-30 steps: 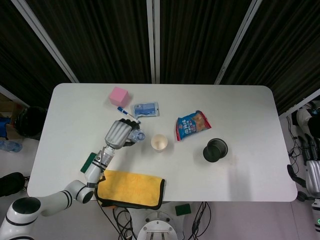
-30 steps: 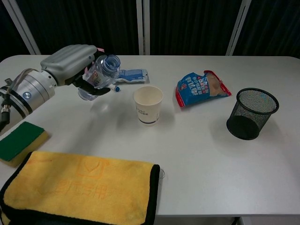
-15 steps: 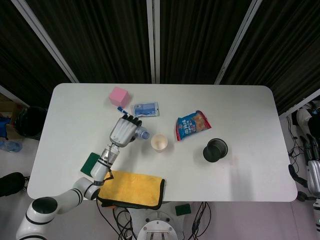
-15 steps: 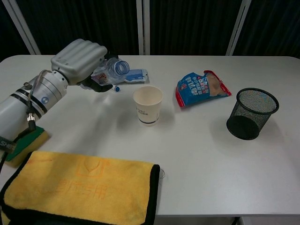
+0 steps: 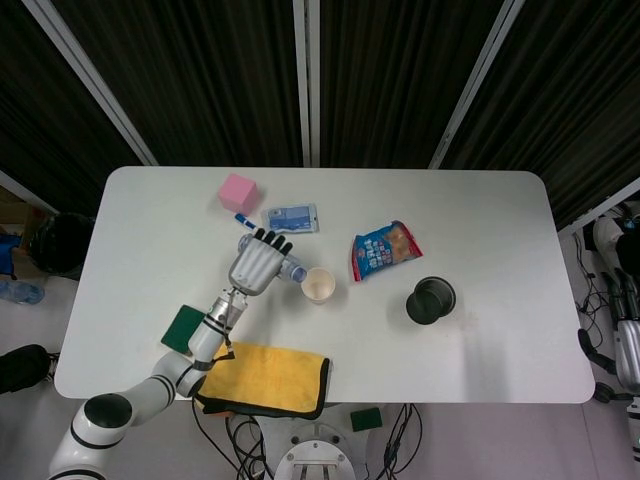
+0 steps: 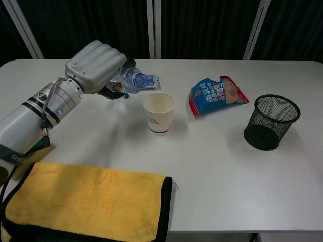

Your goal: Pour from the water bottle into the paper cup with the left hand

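The left hand [image 6: 96,66] is closed around the water bottle [image 6: 132,79], holding it tipped on its side above the surface [image 6: 227,166], mouth pointing toward the paper cup [image 6: 159,113], which stands upright just beyond the bottle's mouth and slightly lower. Just behind the hand lie a blue-and-white packet [image 5: 291,217], a blue-capped pen [image 5: 246,221] and, further back, a pink block [image 5: 239,193]. Past the cup from the hand lie a blue snack bag [image 6: 218,94] and a black mesh pot [image 6: 271,122]. Below the forearm sit a green sponge [image 5: 182,328] and a yellow towel [image 6: 83,204]. The right hand [image 5: 626,335] hangs off the right edge; its fingers are open
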Robot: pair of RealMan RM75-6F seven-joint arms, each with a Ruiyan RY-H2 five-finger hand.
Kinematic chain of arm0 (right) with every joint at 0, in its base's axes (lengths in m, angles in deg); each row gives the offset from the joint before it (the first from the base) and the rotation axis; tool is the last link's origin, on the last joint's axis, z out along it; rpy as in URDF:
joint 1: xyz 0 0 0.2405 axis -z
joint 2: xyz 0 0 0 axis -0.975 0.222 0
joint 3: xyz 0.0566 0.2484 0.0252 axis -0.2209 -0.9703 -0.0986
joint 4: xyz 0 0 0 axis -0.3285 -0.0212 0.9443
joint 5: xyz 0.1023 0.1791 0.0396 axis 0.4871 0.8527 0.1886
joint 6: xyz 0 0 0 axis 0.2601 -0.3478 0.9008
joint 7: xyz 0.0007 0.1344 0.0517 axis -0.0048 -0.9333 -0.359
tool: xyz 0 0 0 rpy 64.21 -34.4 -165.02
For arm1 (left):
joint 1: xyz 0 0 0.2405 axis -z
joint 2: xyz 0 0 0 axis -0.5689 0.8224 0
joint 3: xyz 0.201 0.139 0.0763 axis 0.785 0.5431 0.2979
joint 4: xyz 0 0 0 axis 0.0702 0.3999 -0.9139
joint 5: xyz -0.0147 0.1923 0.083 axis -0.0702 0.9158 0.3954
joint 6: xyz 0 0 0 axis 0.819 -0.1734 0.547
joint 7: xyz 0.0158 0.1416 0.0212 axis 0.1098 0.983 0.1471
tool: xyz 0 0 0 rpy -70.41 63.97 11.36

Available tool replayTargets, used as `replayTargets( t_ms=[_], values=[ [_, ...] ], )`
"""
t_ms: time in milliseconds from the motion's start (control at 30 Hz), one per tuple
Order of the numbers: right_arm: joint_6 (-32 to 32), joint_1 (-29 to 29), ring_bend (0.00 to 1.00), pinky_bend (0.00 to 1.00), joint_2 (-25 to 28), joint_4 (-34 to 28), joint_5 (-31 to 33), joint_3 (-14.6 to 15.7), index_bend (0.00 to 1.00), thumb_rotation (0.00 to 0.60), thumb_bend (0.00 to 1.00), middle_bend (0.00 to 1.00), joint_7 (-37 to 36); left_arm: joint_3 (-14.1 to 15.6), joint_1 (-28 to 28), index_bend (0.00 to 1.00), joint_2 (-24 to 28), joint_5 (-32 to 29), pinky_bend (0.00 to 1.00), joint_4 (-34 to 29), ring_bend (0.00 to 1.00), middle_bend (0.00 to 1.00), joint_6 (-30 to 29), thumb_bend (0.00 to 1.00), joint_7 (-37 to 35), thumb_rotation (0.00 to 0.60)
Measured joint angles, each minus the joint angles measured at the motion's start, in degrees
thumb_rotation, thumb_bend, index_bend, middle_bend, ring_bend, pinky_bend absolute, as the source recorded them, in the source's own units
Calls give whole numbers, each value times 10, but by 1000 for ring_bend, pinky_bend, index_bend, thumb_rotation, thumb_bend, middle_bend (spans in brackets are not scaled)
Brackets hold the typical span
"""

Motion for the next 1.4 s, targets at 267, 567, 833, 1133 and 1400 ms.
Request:
replayTargets(
  t_ms=[267, 567, 833, 1133, 1400],
  values=[
    [0, 1, 0, 0, 0, 6, 2, -1, 0, 600, 298, 0, -8, 13, 12, 799, -18, 12, 515, 50, 550, 783, -6, 418, 20, 600],
    [0, 2, 0, 0, 1, 6, 0, -1, 0, 600, 299, 0, -13, 28, 23, 799, -27, 22, 515, 80, 550, 784, -9, 419, 32, 600],
    [1, 2, 0, 0, 1, 6, 2, -2, 0, 600, 300, 0, -13, 37, 27, 800, -31, 25, 511, 95, 551, 784, -3, 420, 45, 600],
    [-1, 2, 0, 0, 0, 6, 4, -2, 0, 600, 301, 0, -11, 40, 32, 801, -33, 24, 510, 108, 551, 785, -4, 419, 54, 600],
    [-1, 1, 0, 0, 0, 7, 4, -2, 0, 600, 301, 0, -11, 46, 35, 804, -39, 27, 508, 117, 554, 789, -12, 420, 61, 600]
  ],
)
